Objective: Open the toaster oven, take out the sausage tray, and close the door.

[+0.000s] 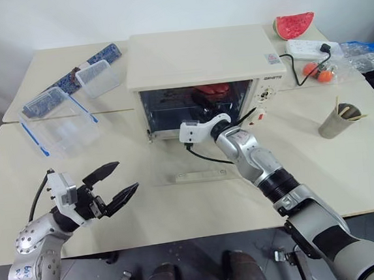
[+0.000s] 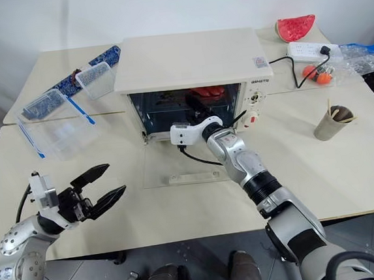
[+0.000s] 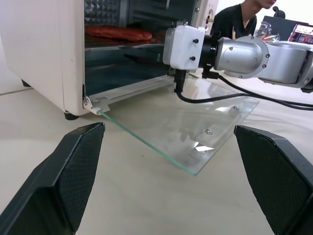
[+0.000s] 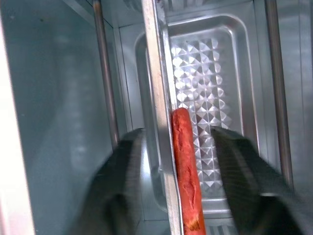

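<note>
Clear containers (image 1: 58,125) left of open toaster oven (image 1: 200,67)

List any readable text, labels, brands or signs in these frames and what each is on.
Nothing reads for certain.
Toaster oven brand mark on the front panel: dark capitals, too small to read.
Sticker on the oven top: print too small to read.
Blue patterned packet at the table's back left: no legible words.
</note>
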Motion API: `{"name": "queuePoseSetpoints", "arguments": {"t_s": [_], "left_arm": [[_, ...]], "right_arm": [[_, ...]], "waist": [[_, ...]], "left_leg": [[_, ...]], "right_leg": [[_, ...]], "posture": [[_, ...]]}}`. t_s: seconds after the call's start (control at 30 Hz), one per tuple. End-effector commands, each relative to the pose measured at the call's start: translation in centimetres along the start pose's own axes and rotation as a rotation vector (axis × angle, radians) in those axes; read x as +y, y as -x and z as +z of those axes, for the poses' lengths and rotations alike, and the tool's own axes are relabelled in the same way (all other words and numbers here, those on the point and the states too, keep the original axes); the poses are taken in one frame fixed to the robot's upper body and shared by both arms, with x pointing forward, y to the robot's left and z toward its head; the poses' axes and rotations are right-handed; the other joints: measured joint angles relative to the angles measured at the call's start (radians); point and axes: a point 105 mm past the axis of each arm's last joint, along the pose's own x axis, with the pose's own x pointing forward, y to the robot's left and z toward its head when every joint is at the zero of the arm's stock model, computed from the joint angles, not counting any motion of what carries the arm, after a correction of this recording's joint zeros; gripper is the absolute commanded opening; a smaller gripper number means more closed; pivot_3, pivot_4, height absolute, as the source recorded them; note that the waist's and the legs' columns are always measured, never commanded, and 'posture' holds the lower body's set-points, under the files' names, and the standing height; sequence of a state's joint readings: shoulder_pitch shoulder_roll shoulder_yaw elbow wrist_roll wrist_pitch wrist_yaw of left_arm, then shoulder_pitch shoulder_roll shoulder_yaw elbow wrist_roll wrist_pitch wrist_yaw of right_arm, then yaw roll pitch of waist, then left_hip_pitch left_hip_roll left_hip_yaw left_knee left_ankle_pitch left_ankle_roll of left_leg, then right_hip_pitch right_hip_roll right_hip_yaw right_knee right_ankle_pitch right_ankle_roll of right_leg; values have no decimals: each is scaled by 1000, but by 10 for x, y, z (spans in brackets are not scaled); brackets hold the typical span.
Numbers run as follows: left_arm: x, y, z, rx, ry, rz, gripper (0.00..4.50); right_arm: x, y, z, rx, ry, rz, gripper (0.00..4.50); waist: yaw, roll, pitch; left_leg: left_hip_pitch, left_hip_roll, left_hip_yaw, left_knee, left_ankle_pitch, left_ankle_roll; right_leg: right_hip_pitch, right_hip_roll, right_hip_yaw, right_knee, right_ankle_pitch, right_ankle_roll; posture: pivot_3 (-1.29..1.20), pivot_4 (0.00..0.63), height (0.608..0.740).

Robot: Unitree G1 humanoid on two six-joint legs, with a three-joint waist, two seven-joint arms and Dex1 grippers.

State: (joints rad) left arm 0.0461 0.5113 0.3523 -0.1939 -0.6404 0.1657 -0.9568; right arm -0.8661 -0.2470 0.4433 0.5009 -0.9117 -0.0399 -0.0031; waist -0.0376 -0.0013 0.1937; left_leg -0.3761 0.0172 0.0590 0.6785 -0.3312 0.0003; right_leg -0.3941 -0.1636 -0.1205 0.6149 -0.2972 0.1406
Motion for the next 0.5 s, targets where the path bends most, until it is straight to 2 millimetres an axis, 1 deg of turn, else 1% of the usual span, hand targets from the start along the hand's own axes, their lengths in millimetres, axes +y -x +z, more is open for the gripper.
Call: {"name": "queuePoseSetpoints", "arguments": {"t_s": [0.03,0.1,0.13,0.23,0.4,0.5], "left_arm": [[-4,-5,10,-43,-23,-26,4500],[-4,-6,11,-45,-22,-27,4500],[-3,-6,11,-47,-21,-28,4500],[-3,-8,12,-50,-17,-38,4500],[1,-13,14,-53,-16,-52,4500],[2,-16,15,-60,-16,-60,4500]], "right_arm": [[-12,-2,10,-41,22,-32,825],[-16,-2,13,-49,21,-38,129],[-18,-2,15,-60,21,-42,13],[-23,3,21,-75,32,-41,13],[-24,12,31,-125,9,3,13],[-25,17,32,-146,-9,30,13]], "waist": [[0,0,0],[-1,0,0],[-1,-1,-1],[-1,-1,-1],[-1,-1,-1],[-3,-1,-1]], "left_leg": [[0,0,0,0,0,0],[0,0,0,0,0,0],[0,0,0,0,0,0],[0,0,0,0,0,0],[0,0,0,-3,0,0],[0,0,1,-5,0,0]], "right_leg": [[0,0,0,0,0,0],[0,0,0,0,0,0],[0,0,0,0,0,0],[0,0,0,0,0,0],[-1,0,0,-1,0,0],[-2,0,0,-2,0,0]], "posture": [[0,150,740],[0,150,740],[0,150,740],[0,150,740],[0,150,740],[0,150,740]]}}
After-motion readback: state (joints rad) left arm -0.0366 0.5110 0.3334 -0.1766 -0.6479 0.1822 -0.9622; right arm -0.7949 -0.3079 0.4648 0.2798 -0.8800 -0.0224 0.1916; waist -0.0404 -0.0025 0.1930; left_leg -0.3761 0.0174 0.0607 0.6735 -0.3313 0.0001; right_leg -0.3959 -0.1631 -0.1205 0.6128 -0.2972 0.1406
